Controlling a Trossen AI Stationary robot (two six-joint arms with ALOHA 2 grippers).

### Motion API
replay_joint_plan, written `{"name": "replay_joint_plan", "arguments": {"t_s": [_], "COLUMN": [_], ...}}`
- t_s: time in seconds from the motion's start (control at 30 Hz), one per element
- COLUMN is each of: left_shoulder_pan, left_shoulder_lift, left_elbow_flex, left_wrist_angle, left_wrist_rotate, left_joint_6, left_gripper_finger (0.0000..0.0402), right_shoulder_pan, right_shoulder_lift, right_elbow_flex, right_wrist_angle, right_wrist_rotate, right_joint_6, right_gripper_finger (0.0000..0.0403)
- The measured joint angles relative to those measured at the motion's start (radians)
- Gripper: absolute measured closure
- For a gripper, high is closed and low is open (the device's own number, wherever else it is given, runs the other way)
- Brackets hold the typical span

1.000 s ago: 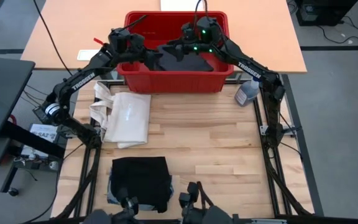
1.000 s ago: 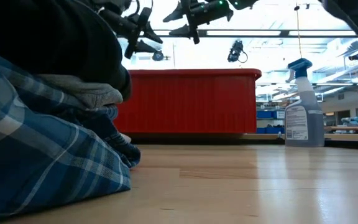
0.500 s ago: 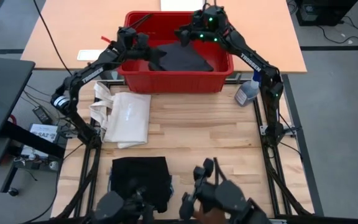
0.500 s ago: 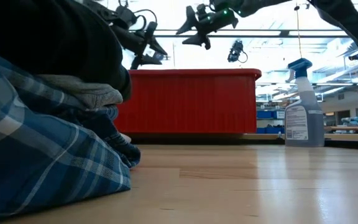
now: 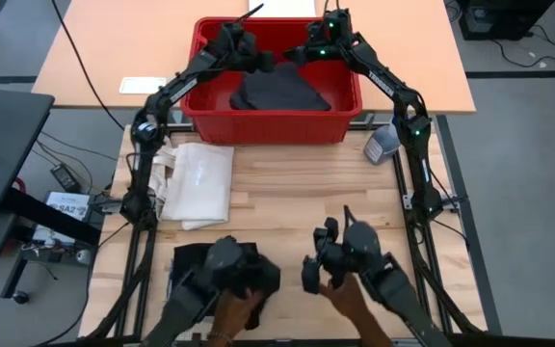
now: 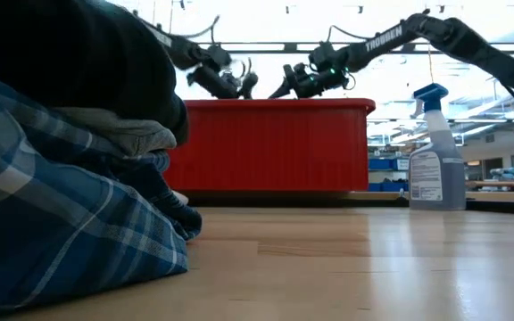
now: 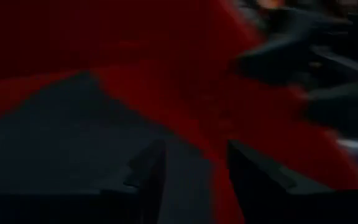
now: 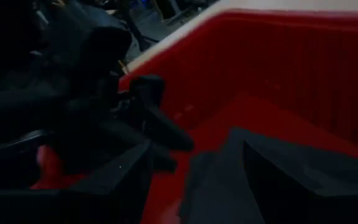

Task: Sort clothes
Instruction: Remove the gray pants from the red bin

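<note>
The one word I can read plainly is "TROSSEN", in white capitals along the dark link of my right arm [image 6: 386, 37], at the upper right of the low view. The spray bottle [image 6: 435, 169] at the right of that view has a white label with print too small to make out. In the high view, a white tag [image 5: 70, 204] at the left edge, beside the table, bears dark lettering I cannot read.

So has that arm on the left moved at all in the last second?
Yes. The left gripper has swung rightward over the red bin, toward its far wall.
</note>
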State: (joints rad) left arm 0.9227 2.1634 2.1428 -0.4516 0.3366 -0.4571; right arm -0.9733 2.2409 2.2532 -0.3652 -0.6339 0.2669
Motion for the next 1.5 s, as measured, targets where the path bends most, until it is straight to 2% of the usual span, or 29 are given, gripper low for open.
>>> {"name": "replay_joint_plan", "arguments": {"t_s": [0.13,0.27,0.47,0.6,0.73,0.9,1.03,1.13,1.23,1.37,1.5], "left_shoulder_pan": [0.025,0.045,0.07,0.07,0.068,0.078,0.087,0.096,0.097,0.093,0.094], "left_shoulder_lift": [0.102,0.158,0.197,0.193,0.19,0.231,0.257,0.271,0.272,0.271,0.252], "left_elbow_flex": [0.081,0.096,0.096,0.096,0.096,0.096,0.096,0.096,0.096,0.096,0.097], "left_wrist_angle": [-0.121,-0.171,-0.232,-0.258,-0.295,-0.304,-0.292,-0.284,-0.277,-0.275,-0.273], "left_wrist_rotate": [-0.098,-0.182,-0.334,-0.459,-0.452,-0.338,-0.294,-0.251,-0.239,-0.224,-0.138], "left_joint_6": [0.025,0.031,0.103,0.163,0.135,0.072,0.026,0.012,0.032,0.064,0.065], "left_gripper_finger": [0.0193,0.0139,0.0066,0.0048,0.0047,0.0047,0.0049,0.0068,0.0114,0.0211,0.0327], "right_shoulder_pan": [-0.046,-0.08,-0.09,-0.08,-0.068,-0.044,-0.03,-0.022,-0.017,-0.017,-0.027], "right_shoulder_lift": [0.026,0.042,0.05,0.05,0.049,0.049,0.049,0.049,0.049,0.049,0.049], "right_elbow_flex": [0.0,0.0,0.0,0.0,0.0,0.0,0.0,0.0,0.0,0.0,0.0], "right_wrist_angle": [-0.02,-0.049,-0.165,-0.184,-0.176,-0.151,-0.138,-0.137,-0.137,-0.137,-0.137], "right_wrist_rotate": [-0.069,-0.103,-0.173,-0.182,-0.179,-0.183,-0.202,-0.206,-0.206,-0.206,-0.206], "right_joint_6": [-0.004,0.0,-0.045,-0.062,-0.066,-0.062,-0.061,-0.061,-0.063,-0.066,-0.066], "right_gripper_finger": [0.0147,0.0147,0.0147,0.0147,0.0147,0.0147,0.0147,0.0147,0.0147,0.0147,0.0147]}}
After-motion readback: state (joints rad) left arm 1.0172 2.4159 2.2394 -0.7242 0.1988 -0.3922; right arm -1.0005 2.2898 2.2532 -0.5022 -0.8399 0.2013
